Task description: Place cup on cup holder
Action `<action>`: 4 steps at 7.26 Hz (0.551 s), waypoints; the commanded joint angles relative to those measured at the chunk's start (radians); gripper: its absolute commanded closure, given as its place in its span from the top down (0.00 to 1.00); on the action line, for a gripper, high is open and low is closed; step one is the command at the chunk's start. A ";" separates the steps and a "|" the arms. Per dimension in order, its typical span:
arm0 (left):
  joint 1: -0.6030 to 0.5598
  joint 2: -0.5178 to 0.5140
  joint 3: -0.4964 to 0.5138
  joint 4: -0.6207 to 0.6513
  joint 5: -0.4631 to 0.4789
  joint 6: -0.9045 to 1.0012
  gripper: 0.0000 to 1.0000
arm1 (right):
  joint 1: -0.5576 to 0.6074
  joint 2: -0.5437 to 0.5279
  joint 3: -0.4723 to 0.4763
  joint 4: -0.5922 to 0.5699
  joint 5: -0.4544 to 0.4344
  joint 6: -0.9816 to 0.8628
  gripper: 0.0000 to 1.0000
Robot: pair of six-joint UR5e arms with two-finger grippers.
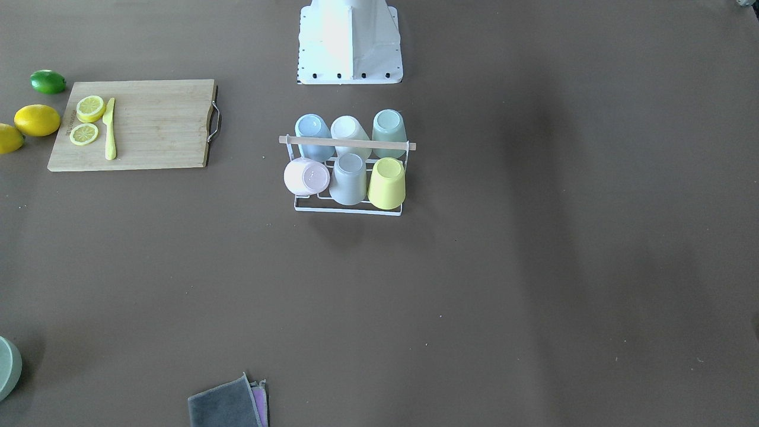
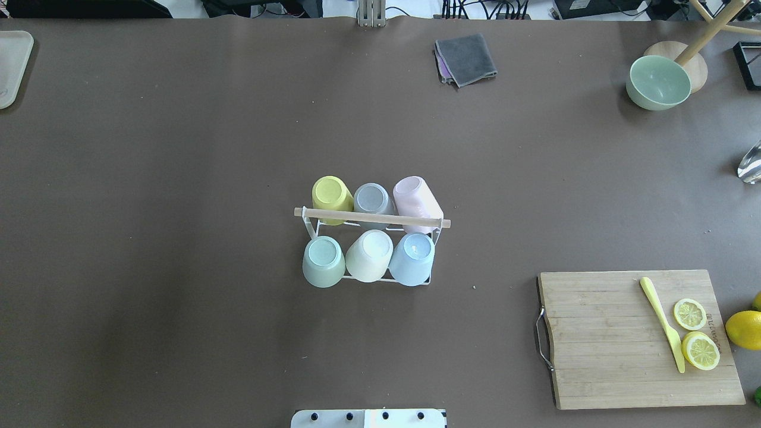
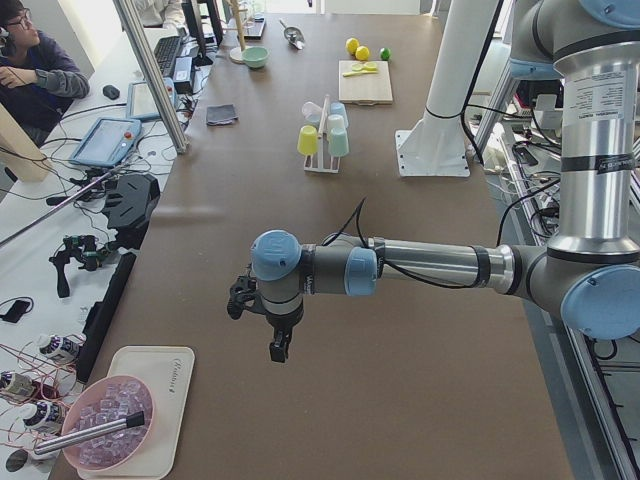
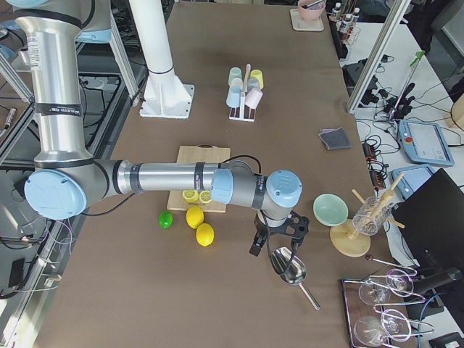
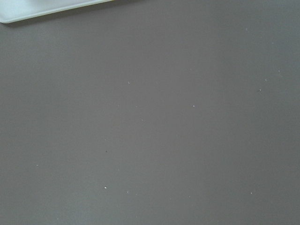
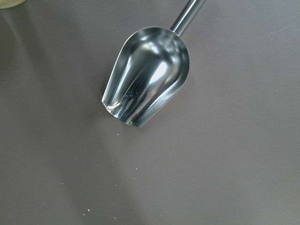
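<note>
White wire cup holder (image 2: 371, 218) looks full, though the pink cup (image 2: 418, 202) leans; left tool (image 3: 278, 345) and right tool (image 4: 274, 239), both open and empty, need approach only to straighten it.

The left arm (image 3: 430, 265) and right arm (image 4: 163, 177) are silver-grey tubes with light-blue joint caps; a black cable (image 3: 350, 222) loops by each forearm; a white printed label (image 3: 600, 110) sits on each upright link. The left gripper (image 3: 275, 345) and right gripper (image 4: 275, 243) are black; the white column (image 3: 455, 75) stands on a white plate (image 1: 350, 70) with dark bolts.
</note>
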 commanded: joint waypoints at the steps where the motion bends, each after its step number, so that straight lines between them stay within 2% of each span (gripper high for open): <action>1: 0.000 0.003 -0.005 -0.001 0.000 0.001 0.98 | 0.000 0.000 -0.001 0.000 0.000 0.000 1.00; 4: 0.000 0.003 0.006 -0.001 0.000 0.003 0.98 | 0.000 0.000 -0.001 -0.002 0.000 -0.002 1.00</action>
